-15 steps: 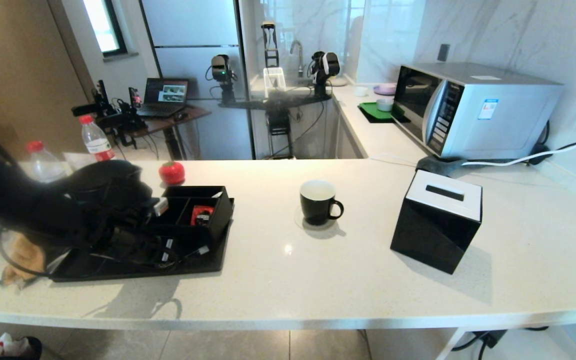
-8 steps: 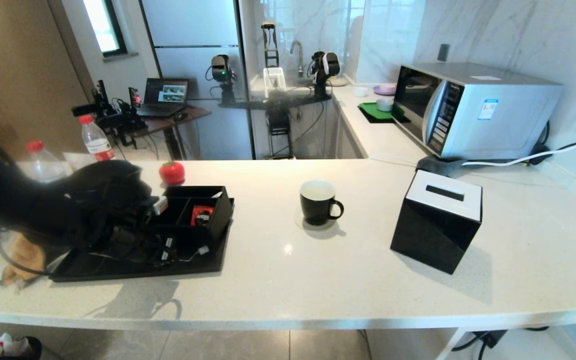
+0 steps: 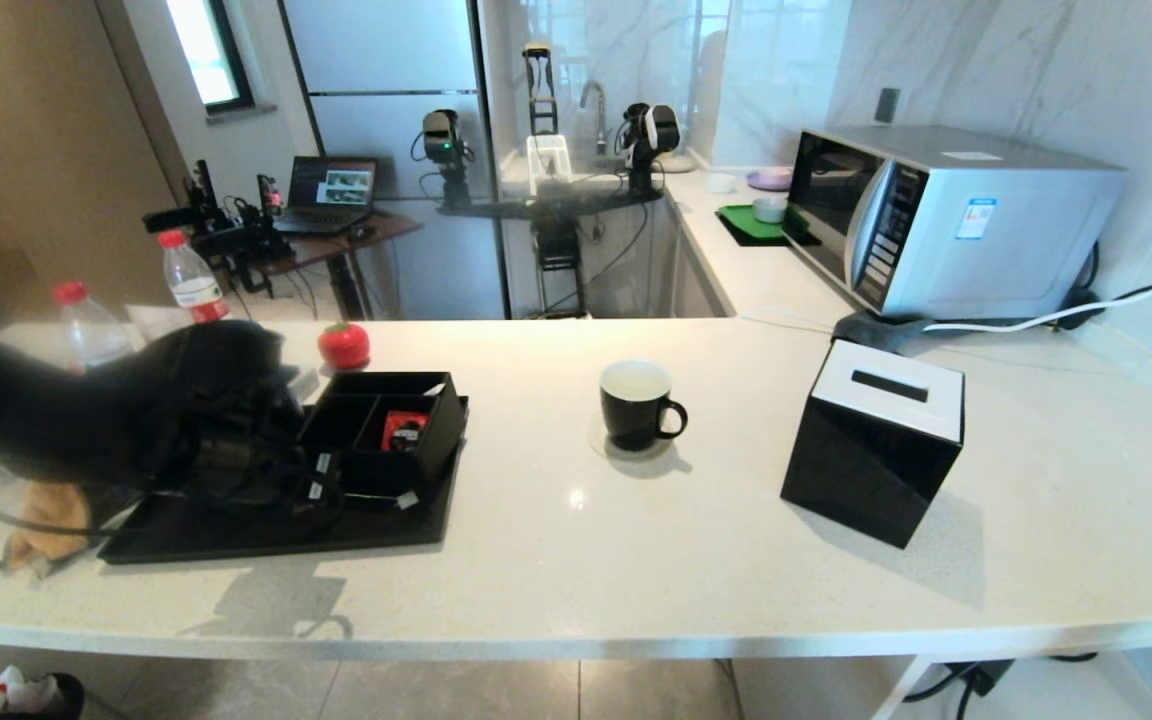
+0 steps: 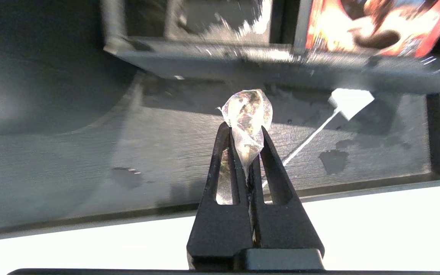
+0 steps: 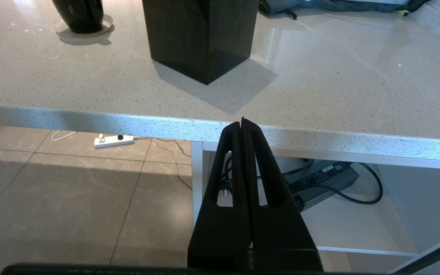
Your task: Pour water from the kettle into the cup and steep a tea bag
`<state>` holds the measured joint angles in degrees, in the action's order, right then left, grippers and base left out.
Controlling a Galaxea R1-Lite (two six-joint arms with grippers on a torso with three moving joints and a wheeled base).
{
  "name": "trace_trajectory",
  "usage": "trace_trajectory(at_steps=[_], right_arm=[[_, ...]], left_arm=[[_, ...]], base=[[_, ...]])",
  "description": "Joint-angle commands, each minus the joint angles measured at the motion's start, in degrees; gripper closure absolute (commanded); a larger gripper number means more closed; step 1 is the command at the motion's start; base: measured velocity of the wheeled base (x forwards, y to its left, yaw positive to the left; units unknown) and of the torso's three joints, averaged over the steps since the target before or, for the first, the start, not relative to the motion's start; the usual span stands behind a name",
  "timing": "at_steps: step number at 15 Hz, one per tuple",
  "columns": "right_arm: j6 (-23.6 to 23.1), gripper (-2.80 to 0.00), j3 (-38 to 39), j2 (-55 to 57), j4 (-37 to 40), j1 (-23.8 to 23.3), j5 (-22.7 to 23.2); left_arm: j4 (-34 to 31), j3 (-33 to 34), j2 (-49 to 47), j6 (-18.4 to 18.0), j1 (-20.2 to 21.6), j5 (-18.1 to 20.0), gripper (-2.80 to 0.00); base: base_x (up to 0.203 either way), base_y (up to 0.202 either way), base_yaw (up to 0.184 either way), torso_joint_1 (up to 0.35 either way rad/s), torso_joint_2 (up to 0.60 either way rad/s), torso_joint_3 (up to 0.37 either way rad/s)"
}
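My left gripper [image 4: 244, 129] is shut on the tea bag [image 4: 247, 110], a pale translucent pouch pinched between the fingers just above the black tray [image 4: 395, 152]. Its white string [image 4: 308, 139] runs down to a square tag [image 4: 351, 101] lying on the tray. The kettle's dark rounded base [image 4: 33, 72] stands on the tray beside the gripper; in the head view my left arm [image 3: 116, 420] covers it. The cup [image 3: 636, 403], black with a white inside, stands mid-counter to the right of the tray; water cannot be made out in it. My right gripper [image 5: 243, 124] is held shut and empty, higher than the counter top.
A black divided box [image 3: 386, 420] with a red packet [image 3: 401, 428] sits on the tray. Behind it are a red tomato-shaped object [image 3: 344, 345] and two red-capped bottles [image 3: 191, 280]. Further right, past the cup, stand a black tissue box [image 3: 876, 440] and a microwave [image 3: 946, 215].
My left gripper has shut on the tea bag and risen slightly from the tray, the arm drawing back a little. The cup and the right arm have not moved.
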<state>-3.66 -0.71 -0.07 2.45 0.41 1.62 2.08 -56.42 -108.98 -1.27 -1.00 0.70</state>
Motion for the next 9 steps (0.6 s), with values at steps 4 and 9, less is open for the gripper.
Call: trace_trajectory(at_steps=[4,9], right_arm=[[0.0,0.00,0.0,0.1,0.0,0.0,0.0],[0.0,0.00,0.0,0.1,0.0,0.0,0.0]], left_arm=[[-0.1,-0.1,8.3,-0.1,-1.3,-2.0,0.00],[0.0,-0.1,17.8,-0.1,-3.6,-2.9,0.00]], base=[[0.000,0.000,0.000,0.000,0.00,0.000],[0.000,0.000,0.000,0.000,0.00,0.000]])
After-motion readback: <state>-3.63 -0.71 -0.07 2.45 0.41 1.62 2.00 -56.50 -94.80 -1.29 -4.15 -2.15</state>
